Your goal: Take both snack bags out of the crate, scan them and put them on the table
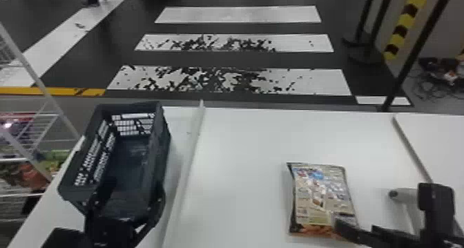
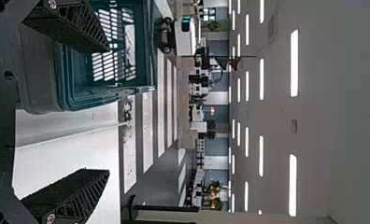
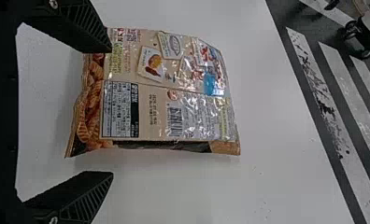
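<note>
"Since that tan, glossy foil snack bag (image 3: 160, 88) lies printed side up on the white surface (image 1: 241, 161), how will it handle?"

"Light, I'd guess, with a slick, crinkly skin and brittle contents. I'd centre my right end effector (image 3: 111, 111) and squeeze gently across the near end, not the plump middle."

"And your fingers?"

"Apart; one right fingertip overlaps the bag, though I can't tell if it touches. My left end effector (image 2: 109, 111) is spread too, at the dark blue-grey plastic crate (image 1: 163, 140)."

"What's hidden?"

"From me, the bag's underside, its near corner behind a finger, and part of the crate's near end. A pale grey handled object (image 1: 402, 192), maybe the scanner, is partly covered."
</note>
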